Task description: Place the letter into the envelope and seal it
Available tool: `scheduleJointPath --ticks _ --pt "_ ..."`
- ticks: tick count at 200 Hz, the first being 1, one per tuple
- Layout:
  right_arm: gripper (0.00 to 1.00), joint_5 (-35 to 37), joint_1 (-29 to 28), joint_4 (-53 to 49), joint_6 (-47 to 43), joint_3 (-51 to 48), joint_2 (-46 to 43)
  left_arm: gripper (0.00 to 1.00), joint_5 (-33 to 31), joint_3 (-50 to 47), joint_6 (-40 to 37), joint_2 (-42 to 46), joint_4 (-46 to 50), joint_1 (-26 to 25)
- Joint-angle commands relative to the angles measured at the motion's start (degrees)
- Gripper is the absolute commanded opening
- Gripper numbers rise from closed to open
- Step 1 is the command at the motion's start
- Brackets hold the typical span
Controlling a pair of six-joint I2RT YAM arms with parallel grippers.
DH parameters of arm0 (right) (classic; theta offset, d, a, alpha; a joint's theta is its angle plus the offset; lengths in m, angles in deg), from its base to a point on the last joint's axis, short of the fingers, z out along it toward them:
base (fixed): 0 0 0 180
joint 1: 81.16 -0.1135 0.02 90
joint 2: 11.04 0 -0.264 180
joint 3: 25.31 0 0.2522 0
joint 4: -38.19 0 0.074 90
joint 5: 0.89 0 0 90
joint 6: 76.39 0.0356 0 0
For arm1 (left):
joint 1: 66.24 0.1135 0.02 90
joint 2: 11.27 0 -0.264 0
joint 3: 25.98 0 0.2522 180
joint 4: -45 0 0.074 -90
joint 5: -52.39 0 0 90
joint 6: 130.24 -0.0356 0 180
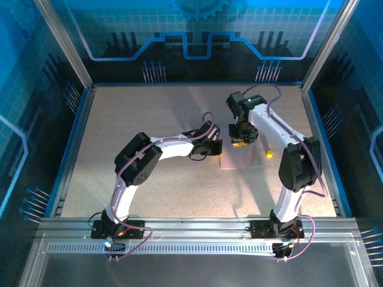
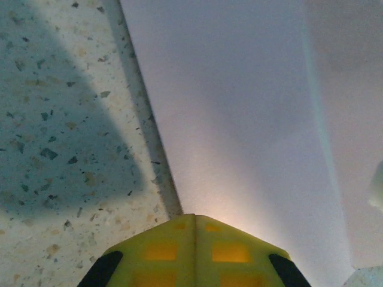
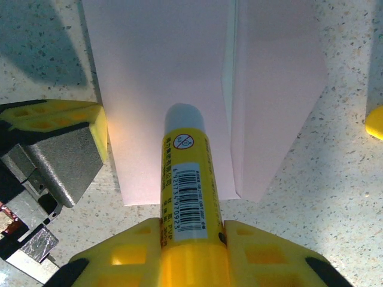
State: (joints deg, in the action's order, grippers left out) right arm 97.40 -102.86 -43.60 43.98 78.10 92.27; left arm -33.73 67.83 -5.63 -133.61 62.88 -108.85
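Observation:
The pale pink envelope (image 1: 236, 160) lies flat on the speckled table, its flap (image 3: 275, 89) folded out to the side. A yellow glue stick (image 3: 187, 179) with a barcode label is clamped in my right gripper (image 3: 190, 230). Its grey tip points down at the envelope (image 3: 161, 78) close to the flap's fold. My left gripper (image 2: 194, 218) is shut, its fingertips together at the envelope's (image 2: 239, 119) edge. From above, the left gripper (image 1: 216, 146) and the right gripper (image 1: 241, 142) stand close together over the envelope. The letter is hidden.
A small yellow cap (image 1: 270, 153) lies on the table just right of the envelope, and its edge shows as a yellow piece (image 3: 376, 122) in the right wrist view. A raised blue rim (image 1: 75, 140) bounds the table. The left gripper's body (image 3: 60, 143) stands beside the envelope.

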Motion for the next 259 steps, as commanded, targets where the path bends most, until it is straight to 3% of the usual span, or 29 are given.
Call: scheduleJointPath --ticks 1,259 --pt "0.08 -1.3 1.1 0.1 -0.7 -0.9 0.6 0.00 0.8 1.6 0.5 -1.9 -0.4 -0.4" --pt "0.07 0.8 3.1 -3.3 -3.2 6.3 13.7 0.00 0.8 2.9 -4.6 -3.2 4.4 -0.4"
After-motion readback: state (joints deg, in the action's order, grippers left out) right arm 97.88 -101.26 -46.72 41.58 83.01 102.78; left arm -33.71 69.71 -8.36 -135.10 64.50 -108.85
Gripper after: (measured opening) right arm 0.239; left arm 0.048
